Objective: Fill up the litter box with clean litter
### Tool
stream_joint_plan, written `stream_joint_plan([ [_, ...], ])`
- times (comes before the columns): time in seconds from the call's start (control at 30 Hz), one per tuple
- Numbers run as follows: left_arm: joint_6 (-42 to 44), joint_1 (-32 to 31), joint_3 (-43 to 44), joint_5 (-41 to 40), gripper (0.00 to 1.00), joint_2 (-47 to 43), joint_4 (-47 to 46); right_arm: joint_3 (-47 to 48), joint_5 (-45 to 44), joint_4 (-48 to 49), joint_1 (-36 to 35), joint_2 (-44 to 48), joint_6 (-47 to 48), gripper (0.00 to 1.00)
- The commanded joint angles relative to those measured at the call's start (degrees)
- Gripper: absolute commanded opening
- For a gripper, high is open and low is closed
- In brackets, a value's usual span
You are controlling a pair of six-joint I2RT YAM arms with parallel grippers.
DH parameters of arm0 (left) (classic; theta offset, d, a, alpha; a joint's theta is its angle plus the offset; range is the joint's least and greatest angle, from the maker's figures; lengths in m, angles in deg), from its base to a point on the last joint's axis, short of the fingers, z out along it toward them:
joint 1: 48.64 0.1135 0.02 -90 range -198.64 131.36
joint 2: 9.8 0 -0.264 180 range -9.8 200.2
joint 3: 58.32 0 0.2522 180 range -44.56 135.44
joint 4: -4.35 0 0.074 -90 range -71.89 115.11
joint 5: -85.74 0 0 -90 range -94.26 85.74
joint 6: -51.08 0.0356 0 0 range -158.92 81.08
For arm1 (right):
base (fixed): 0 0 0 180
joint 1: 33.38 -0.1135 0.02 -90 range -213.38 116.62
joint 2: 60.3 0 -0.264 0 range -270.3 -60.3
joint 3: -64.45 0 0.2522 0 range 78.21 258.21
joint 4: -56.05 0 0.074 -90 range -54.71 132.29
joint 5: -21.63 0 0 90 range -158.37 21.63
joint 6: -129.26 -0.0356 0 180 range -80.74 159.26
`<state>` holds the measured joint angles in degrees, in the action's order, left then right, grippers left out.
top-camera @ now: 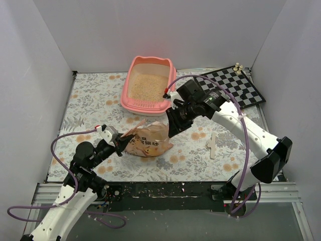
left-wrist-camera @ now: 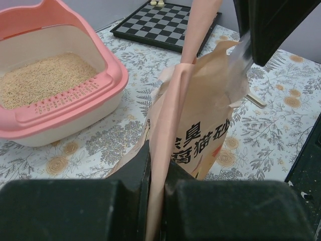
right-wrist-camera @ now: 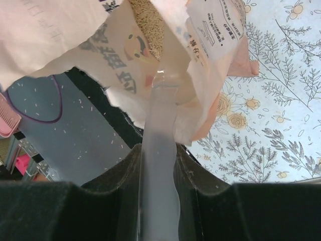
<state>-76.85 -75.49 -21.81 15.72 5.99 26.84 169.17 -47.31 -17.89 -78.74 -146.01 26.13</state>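
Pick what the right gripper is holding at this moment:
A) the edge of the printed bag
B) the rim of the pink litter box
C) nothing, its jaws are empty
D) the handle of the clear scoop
D: in the right wrist view the right gripper is closed on the handle of the clear scoop, which reaches into the open bag. The left gripper is the one pinching the bag's edge.

Pink litter box [top-camera: 145, 105]: rounded rectangular tray, upright, upper centre of overhead view, cat-ear bumps at far end, slotted ledge at near end. Clean litter [top-camera: 149, 85]: pale beige fine granules, shallow layer covering tray floor.
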Motion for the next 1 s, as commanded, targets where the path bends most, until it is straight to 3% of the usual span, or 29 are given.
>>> stream_joint_plan([
  [0.0,-0.65,-0.39,-0.07,-1.27,0.00,-0.68,-5.48,-1.39,-1.99,-0.91,0.10,-2.96,0.47,0.01],
  [0.3,-0.39,-1.62,-0.33,-0.04,0.00,-0.24,-5.92,-11.23,9.07,10.33,6.95,-5.95,0.12,0.01],
  [0.57,-0.12,-2.06,1.25,1.54,0.00,5.20,-6.71,-20.81,14.01,20.09,6.87,-9.12,-1.72,0.01],
  [0.73,1.19,-2.68,2.22,0.32,0.00,7.23,-6.27,-27.75,16.03,32.38,4.68,-8.95,-7.25,0.01],
  [0.97,3.04,-2.86,3.62,-2.85,0.00,7.50,-3.73,-39.00,21.13,62.07,1.95,-6.05,-20.26,0.01],
])
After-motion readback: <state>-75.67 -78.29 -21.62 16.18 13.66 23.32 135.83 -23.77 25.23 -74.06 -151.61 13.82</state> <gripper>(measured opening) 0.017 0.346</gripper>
